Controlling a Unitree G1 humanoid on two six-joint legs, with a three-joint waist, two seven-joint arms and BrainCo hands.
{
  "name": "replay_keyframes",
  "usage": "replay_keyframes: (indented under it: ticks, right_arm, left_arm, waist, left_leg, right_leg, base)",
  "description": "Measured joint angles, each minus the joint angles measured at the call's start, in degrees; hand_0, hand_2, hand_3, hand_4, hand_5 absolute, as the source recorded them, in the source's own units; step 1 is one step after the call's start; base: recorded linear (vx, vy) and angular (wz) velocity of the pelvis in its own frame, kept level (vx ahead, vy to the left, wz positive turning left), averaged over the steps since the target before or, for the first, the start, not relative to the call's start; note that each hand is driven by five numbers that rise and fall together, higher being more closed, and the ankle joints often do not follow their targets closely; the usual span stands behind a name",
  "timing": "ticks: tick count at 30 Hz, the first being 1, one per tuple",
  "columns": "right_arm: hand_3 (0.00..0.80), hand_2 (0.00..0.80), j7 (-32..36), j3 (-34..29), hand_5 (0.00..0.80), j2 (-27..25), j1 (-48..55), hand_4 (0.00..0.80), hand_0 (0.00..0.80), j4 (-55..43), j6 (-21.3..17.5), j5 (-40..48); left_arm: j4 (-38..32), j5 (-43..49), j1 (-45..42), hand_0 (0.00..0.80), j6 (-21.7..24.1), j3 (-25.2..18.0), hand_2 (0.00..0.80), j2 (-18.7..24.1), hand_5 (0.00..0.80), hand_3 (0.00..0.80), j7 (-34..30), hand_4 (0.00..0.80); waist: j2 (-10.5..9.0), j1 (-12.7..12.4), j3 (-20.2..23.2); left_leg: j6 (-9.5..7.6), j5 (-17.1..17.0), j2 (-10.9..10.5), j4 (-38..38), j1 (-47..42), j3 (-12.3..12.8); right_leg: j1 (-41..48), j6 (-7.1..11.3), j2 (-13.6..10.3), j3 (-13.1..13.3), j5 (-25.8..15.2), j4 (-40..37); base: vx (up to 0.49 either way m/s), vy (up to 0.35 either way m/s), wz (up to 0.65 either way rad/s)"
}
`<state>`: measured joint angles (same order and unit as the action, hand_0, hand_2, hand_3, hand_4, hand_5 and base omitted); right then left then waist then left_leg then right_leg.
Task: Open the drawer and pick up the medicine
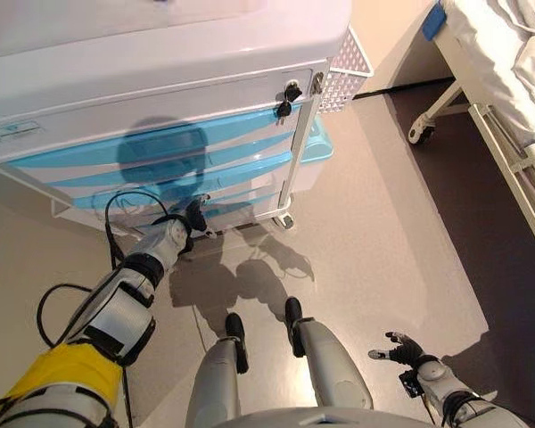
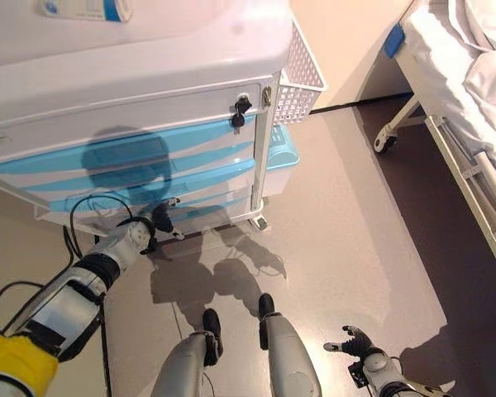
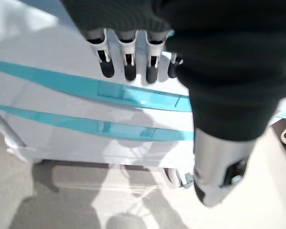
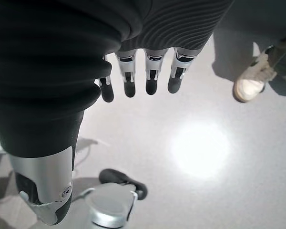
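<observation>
My left hand [image 1: 189, 223], fingers relaxed and holding nothing, reaches toward the cart's [image 1: 160, 80] lower drawers [image 1: 160, 183], all closed; medicine unseen. My right hand [image 1: 408, 349] idles, fingers loose.

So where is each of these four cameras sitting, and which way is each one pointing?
Left eye view: on the head, looking down at the cart, floor and bed; both arms show.
Right eye view: same head, slightly to the side; same scene.
Left wrist view: on the left arm, along the open left robot hand toward the blue drawers.
Right wrist view: on the right arm, along the open right robot hand down to the floor; a person's shoe shows.
Shared: both eye views and the left wrist see the drawers.
</observation>
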<state>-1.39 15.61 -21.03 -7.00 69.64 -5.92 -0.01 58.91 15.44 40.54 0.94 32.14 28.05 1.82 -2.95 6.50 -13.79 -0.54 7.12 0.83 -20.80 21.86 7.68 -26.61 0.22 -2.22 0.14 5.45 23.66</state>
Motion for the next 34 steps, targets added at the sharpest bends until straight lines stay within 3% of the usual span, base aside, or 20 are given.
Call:
replay_keyframes:
  ticks: [3, 6, 8, 10, 12, 14, 18, 23, 27, 34]
  right_arm:
    - [0.0, 0.0, -0.1, -0.2, 0.0, 0.1, 2.1, 0.0, 0.0, 0.1, 0.0, -0.5]
    - [0.0, 0.0, -0.1, -0.6, 0.0, 0.4, 2.9, 0.0, 0.0, 0.4, 0.1, -0.7]
    - [0.0, 0.0, -0.4, -2.0, 0.0, 1.1, 3.4, 0.0, 0.0, 0.6, 0.1, -1.6]
    - [0.0, 0.0, -0.5, -2.1, 0.0, 1.4, 4.2, 0.0, 0.0, 0.9, 0.1, -1.9]
    - [0.0, 0.0, -0.8, -3.2, 0.0, 2.2, 4.7, 0.0, 0.0, 1.5, 0.1, -2.9]
    - [0.0, 0.0, -1.2, -3.2, 0.0, 2.8, 4.9, 0.0, 0.0, 1.8, 0.1, -3.3]
    - [0.0, 0.0, -1.8, -3.6, 0.0, 3.5, 5.1, 0.0, 0.0, 2.5, 0.1, -3.9]
    - [0.0, 0.0, -2.1, -3.7, 0.0, 6.1, 6.2, 0.0, 0.0, 2.9, 0.1, -3.8]
    - [0.0, 0.0, -1.8, -3.6, 0.0, 7.7, 8.2, 0.0, 0.0, 4.2, 0.1, -3.8]
    - [0.0, 0.0, -1.6, -2.3, 0.0, 8.1, 9.6, 0.0, 0.0, 4.2, 0.1, -3.9]
  left_arm:
    - [-3.6, -4.6, -10.3, 0.0, 0.7, -5.3, 0.0, -2.6, 0.0, 0.0, 0.2, 0.0]
    - [-5.4, -7.8, -17.3, 0.0, 1.0, -7.5, 0.0, -3.4, 0.0, 0.0, 0.2, 0.0]
    - [-8.0, -10.2, -25.3, 0.0, 1.4, -13.0, 0.0, -5.3, 0.0, 0.0, 0.4, 0.0]
    - [-7.2, -11.5, -28.7, 0.0, 2.2, -13.8, 0.0, -6.3, 0.0, 0.0, 0.5, 0.0]
    - [-4.9, -13.1, -33.4, 0.0, 2.8, -17.1, 0.0, -8.6, 0.0, 0.0, 0.6, 0.0]
    - [-1.3, -14.0, -37.0, 0.0, 3.3, -19.6, 0.0, -10.5, 0.0, 0.0, 1.0, 0.0]
    - [5.6, -14.5, -41.1, 0.0, 3.4, -21.8, 0.0, -12.8, 0.0, 0.0, 1.7, 0.0]
    - [12.2, -15.1, -43.0, 0.0, 3.6, -22.6, 0.0, -15.4, 0.0, 0.0, 1.9, 0.0]
    - [14.0, -13.7, -43.8, 0.0, 3.6, -22.0, 0.0, -15.3, 0.0, 0.0, 1.8, 0.0]
    - [14.3, -9.5, -43.6, 0.0, 3.5, -21.0, 0.0, -15.1, 0.0, 0.0, 1.8, 0.0]
  waist:
    - [1.07, -1.0, 1.0]
    - [1.47, -2.2, 1.3]
    - [1.73, -2.8, 1.4]
    - [2.17, -3.0, 1.8]
    - [2.99, -4.5, 3.3]
    - [3.91, -4.4, 4.7]
    - [4.73, -5.7, 8.1]
    - [3.33, -6.1, 11.1]
    - [1.9, -6.2, 13.6]
    - [1.74, -6.1, 14.7]
  left_leg:
    - [0.01, -0.5, -0.2, 3.3, -4.2, -0.1]
    - [0.06, -1.7, -0.7, 5.9, -6.6, -0.4]
    - [0.23, -2.7, -0.9, 9.3, -10.9, -1.0]
    - [0.29, -3.1, -0.9, 11.1, -13.4, -1.8]
    - [0.3, -3.8, -0.9, 13.6, -16.0, -2.3]
    - [0.45, -4.6, -1.0, 16.0, -18.5, -3.3]
    - [0.59, -4.8, -0.7, 17.8, -20.8, -3.7]
    - [0.68, -4.8, -0.4, 19.1, -23.4, -4.3]
    - [0.87, -4.9, -0.3, 20.6, -25.4, -4.3]
    - [0.93, -5.1, -0.2, 21.7, -26.3, -3.9]
  right_leg:
    - [3.9, 0.09, 0.0, -0.3, 0.0, -3.0]
    - [5.7, 0.12, -0.2, -0.7, 0.0, -3.9]
    - [9.7, 0.09, -0.4, -1.2, -0.1, -6.0]
    - [12.5, 0.09, -0.3, -2.1, -0.1, -7.5]
    - [15.0, 0.14, -0.4, -2.8, -0.1, -9.6]
    - [18.0, 0.24, -0.2, -3.9, -0.2, -11.9]
    - [20.6, 0.15, 0.1, -4.1, -0.6, -14.2]
    - [23.9, 0.09, 0.6, -4.6, -0.9, -16.9]
    - [25.5, 0.15, 0.9, -4.6, -0.9, -17.8]
    - [26.8, 0.12, 1.0, -4.5, -1.9, -19.8]
  base:
    - [0.057, -0.016, 0.03]
    - [0.086, -0.025, 0.08]
    - [0.082, -0.026, 0.11]
    - [0.071, -0.037, 0.21]
    - [0.067, -0.04, 0.18]
    - [0.062, -0.03, 0.25]
    - [0.052, -0.028, 0.08]
    - [0.034, -0.013, 0.04]
    - [0.007, 0.003, -0.02]
    - [-0.022, -0.002, -0.04]
